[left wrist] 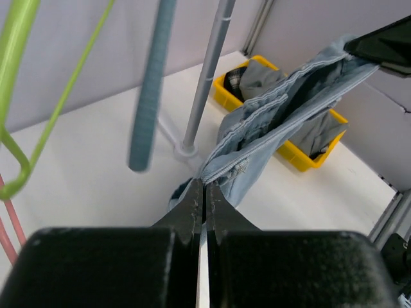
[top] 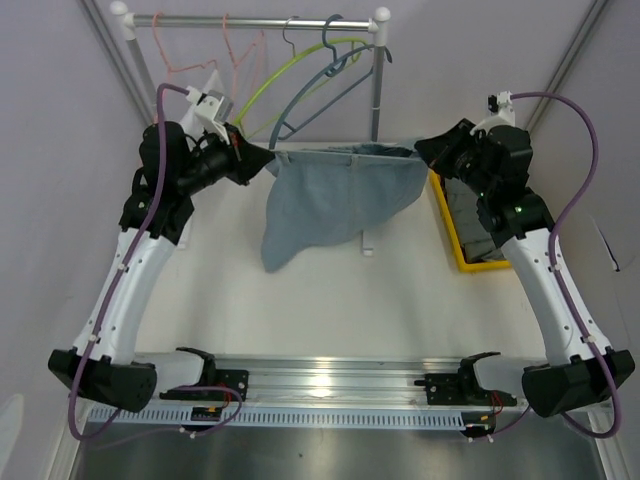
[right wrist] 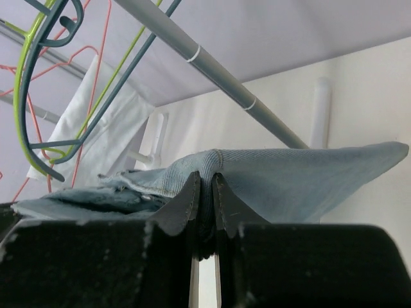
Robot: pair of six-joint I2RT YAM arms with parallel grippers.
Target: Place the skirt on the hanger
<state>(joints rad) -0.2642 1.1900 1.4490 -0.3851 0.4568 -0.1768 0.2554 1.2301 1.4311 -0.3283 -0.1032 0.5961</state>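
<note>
Left gripper (left wrist: pixel 200 192) and right gripper (right wrist: pixel 204 183) each pinch shut on the waistband of the skirt (top: pixel 335 190), holding it stretched between them above the table (top: pixel 330 320). Beyond, the grey-blue hanger (left wrist: pixel 153 83) dangles from the rail (top: pixel 250 18). Too much tension could pull denim from either thin pinch.

In the top view the right arm (top: pixel 510 185) covers much of the yellow bin (top: pixel 447 225); its contents cannot be made out. The skirt (top: pixel 330 195) hides the rack pole's (top: pixel 377 95) lower part. From the left wrist, the green hanger (left wrist: pixel 16 45) and blue hanger (left wrist: pixel 153 83) are blurred and cut off at the top edge. The skirt's pinched edge vanishes between the right jaws.
</note>
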